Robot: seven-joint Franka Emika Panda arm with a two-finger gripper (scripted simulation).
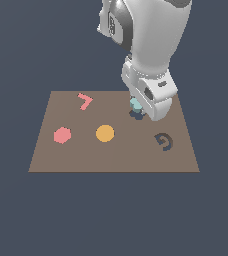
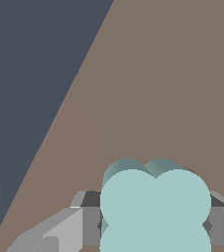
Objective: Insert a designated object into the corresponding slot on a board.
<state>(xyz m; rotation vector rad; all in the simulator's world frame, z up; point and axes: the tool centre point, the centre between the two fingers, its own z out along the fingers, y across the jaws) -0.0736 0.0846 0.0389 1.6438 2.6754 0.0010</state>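
A white Franka arm (image 1: 148, 40) reaches down over the far part of the brown board (image 1: 113, 160), its gripper (image 1: 137, 107) pinching the pale teal block (image 1: 135, 104) between its fingers. In the exterior view the block hangs just above the dark navy slot (image 1: 135, 115), of which only a small dark patch shows beneath the block and the gripper body; whether the block touches the slot cannot be told from here. Block and slot sit near the board's far edge, toward the exterior view's right of centre.

The wrist view shows the teal block (image 2: 154, 206) close up, its rounded lobes facing the camera, with a grey finger (image 2: 91, 224) pressed against one flank and the other finger against the opposite flank. Behind it lies bare brown board (image 2: 148, 83), and one board edge runs diagonally against the dark blue-grey ground (image 2: 30, 83).

Elsewhere on the board, a pink hexagon (image 1: 62, 135) rests toward the edge on the exterior view's left, an orange disc (image 1: 105, 133) lies just beside it near the board's middle, and a pink angled piece (image 1: 85, 101) sits close to the far edge. A dark spiral recess (image 1: 164, 141) marks the side on the exterior view's right, well apart from the gripper.
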